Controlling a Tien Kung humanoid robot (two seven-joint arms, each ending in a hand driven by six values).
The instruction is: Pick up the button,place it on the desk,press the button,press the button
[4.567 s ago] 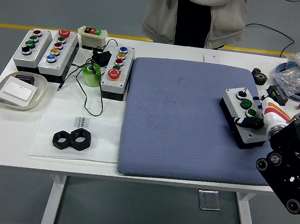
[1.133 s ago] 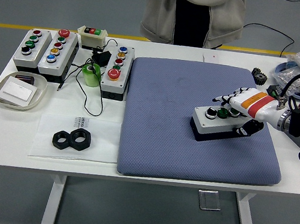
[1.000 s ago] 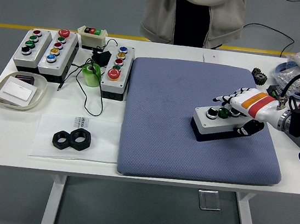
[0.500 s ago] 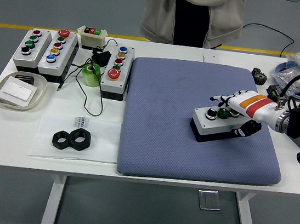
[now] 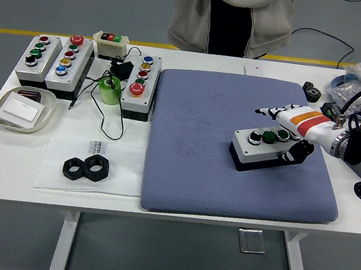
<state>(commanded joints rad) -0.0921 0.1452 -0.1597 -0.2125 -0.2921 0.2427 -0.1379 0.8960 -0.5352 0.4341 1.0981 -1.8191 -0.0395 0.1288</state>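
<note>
the grey button box (image 5: 263, 150) sat on the blue mat (image 5: 206, 145) on the table (image 5: 18, 153); the right hand (image 5: 287, 120), fingers spread and holding nothing, hovered above it. a good press would likely need one fingertip descending squarely on a button.

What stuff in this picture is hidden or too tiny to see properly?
- Head view: the far end of the grey four-button control box is hidden under the robot's white right hand.
- The print on the small white label near the two black hex nuts is too small to read.
- The person in the grey jacket is cut off by the top edge.
- The left hand is out of view.
</note>
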